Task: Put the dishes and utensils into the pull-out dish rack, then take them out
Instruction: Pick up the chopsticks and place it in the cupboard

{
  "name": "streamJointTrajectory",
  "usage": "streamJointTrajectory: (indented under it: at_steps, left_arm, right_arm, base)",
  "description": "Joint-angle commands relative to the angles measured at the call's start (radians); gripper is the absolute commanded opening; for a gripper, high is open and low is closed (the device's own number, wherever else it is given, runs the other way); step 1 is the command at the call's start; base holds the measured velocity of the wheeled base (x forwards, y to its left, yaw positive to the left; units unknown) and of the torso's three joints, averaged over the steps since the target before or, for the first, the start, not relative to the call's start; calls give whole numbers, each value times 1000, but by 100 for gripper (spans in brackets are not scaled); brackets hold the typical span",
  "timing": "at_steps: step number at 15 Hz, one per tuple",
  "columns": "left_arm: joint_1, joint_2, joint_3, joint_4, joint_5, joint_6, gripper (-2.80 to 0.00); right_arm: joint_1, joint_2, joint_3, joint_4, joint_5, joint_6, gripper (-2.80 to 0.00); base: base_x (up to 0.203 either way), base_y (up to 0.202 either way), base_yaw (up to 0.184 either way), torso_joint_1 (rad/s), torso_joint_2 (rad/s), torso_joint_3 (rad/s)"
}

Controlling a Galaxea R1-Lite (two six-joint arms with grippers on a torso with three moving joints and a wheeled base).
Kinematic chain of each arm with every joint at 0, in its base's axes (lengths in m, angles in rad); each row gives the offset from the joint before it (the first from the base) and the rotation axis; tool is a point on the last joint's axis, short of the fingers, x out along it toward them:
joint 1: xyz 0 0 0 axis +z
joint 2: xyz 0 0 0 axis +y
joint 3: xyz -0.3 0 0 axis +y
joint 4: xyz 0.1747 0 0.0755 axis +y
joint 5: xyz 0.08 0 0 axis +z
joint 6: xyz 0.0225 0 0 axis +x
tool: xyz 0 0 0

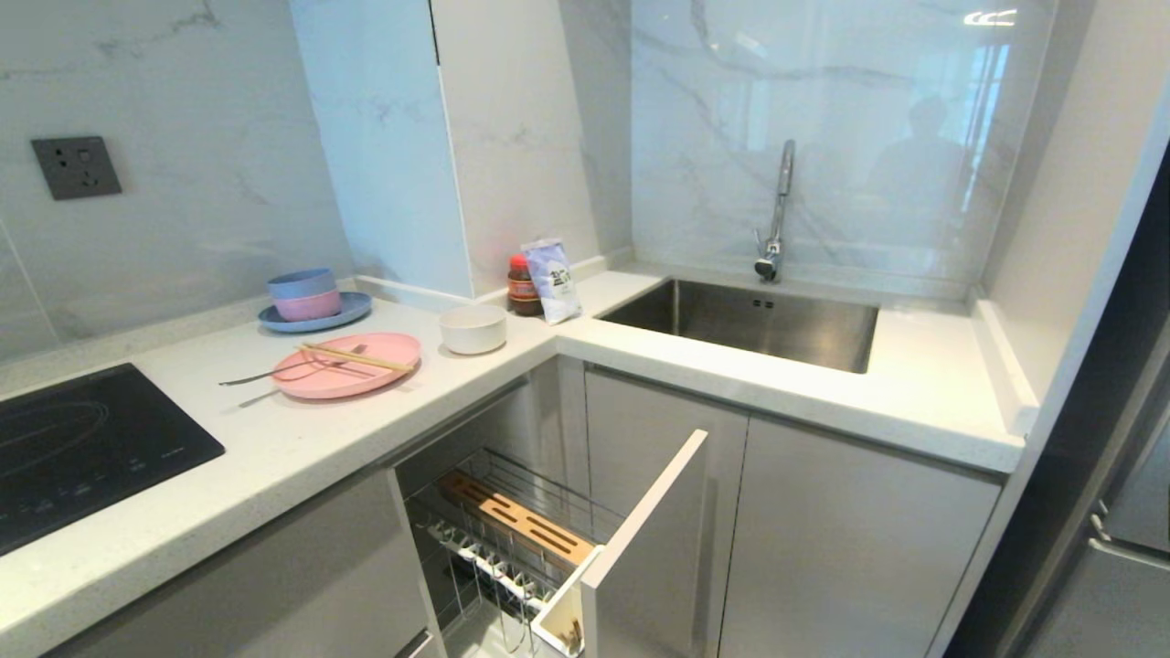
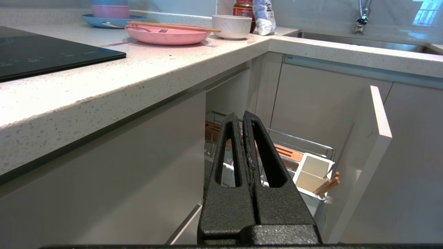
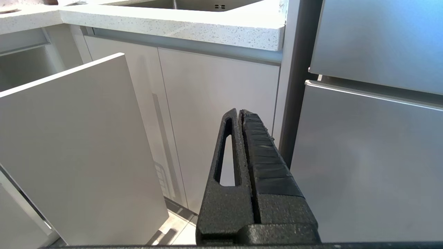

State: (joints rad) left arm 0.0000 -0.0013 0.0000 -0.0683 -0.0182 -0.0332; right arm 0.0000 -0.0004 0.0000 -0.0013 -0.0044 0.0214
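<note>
A pink plate (image 1: pixel 347 367) lies on the counter, with a pair of light wooden chopsticks (image 1: pixel 358 357) across it. A silver fork (image 1: pixel 251 376) rests on the plate too, its handle sticking out past the rim. The off-white bowl (image 1: pixel 473 329) stands just right of the plate. Below the counter the pull-out dish rack (image 1: pixel 475 548) is drawn out, showing its wood strip (image 1: pixel 516 517), white cutlery cup (image 2: pixel 311 172) and grey front panel (image 1: pixel 651 539). My left gripper (image 2: pixel 241 116) is shut and empty, low in front of the rack. My right gripper (image 3: pixel 238 112) is shut and empty, facing the cabinet doors. Neither shows in the head view.
A blue plate with stacked blue and pink bowls (image 1: pixel 309 297) stands at the back. A black hob (image 1: pixel 82 448) lies left. A jar (image 1: pixel 522 286) and a bag (image 1: pixel 551 279) stand by the sink (image 1: pixel 749 322) with its faucet (image 1: pixel 778 215). Wooden sticks (image 2: pixel 328 184) stand in the cutlery cup. A steel fridge (image 3: pixel 373 155) stands right.
</note>
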Motion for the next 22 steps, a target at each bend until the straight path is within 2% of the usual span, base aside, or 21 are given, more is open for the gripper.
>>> streamJointTrajectory:
  at_steps: [1, 13, 15, 22]
  left_arm:
    - [0, 1, 25, -1, 0, -1, -280]
    - [0, 1, 26, -1, 1, -4, -280]
    - [0, 1, 25, -2, 23, -21, -280]
    - [0, 1, 26, -2, 23, -27, -280]
  right_arm:
    - [0, -3, 2, 0, 0, 0, -280]
    - [0, -3, 2, 0, 0, 0, -280]
    - [0, -3, 2, 0, 0, 0, -280]
    - [0, -3, 2, 0, 0, 0, -280]
  base:
    - [0, 0, 0, 0, 0, 0]
    - [0, 0, 0, 0, 0, 0]
    - [0, 0, 0, 0, 0, 0]
    - [0, 0, 0, 2, 3, -162]
